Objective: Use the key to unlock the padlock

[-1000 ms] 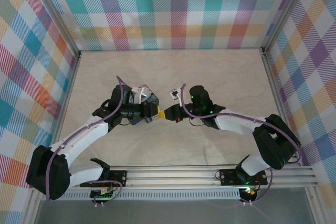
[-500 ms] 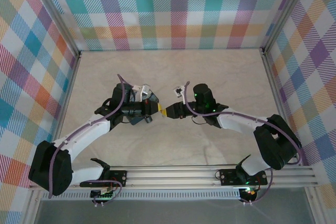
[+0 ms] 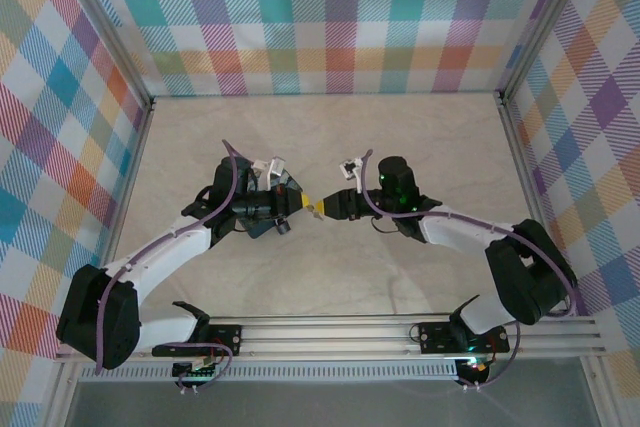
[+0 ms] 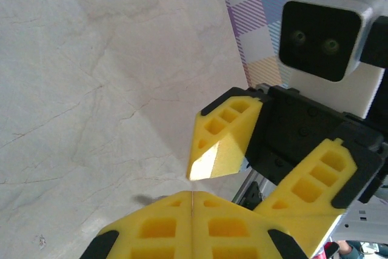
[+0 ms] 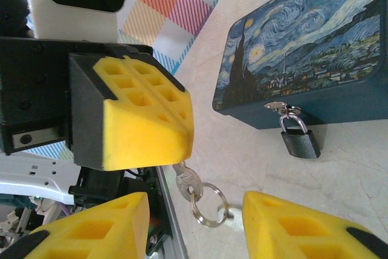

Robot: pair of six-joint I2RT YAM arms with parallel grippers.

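Key (image 5: 185, 180), a thin greyish metal sliver on a wire split ring (image 5: 209, 205), sits well to the left of the dark blue box (image 5: 309, 47) with the swirling yellow night-sky picture on its lid. Farthest left of the box in the right wrist view, the left gripper (image 5: 173, 142) has its yellow ribbed pads pressed together on the key's blade end, so the bow and ring hang out below the tips. Nearer the box, the right gripper (image 5: 195, 215) stands spread, one yellow finger on each side of the ring, touching nothing that I can make out. Against the box's dark side wall, the small near-black padlock (image 5: 301, 142) with its metal loop shackle hangs closed from the silver hasp (image 5: 279, 108), just above the pale marbled table (image 5: 364, 168).

I judge the step in hand to be a hand-over of the key between the grippers, well short of the box, with the padlock untouched. Since the blade is the buried end, the next move likely calls for the right gripper to pinch the bow and the left to let go. A careful carry to the padlock would follow.

The blade is hidden between the pads, so its orientation cannot be told. The padlock's keyhole is not visible. A pale shape under the ring may be a tag or a glint. From above, the left wrist covers most of the box, and key and padlock are too small to make out.
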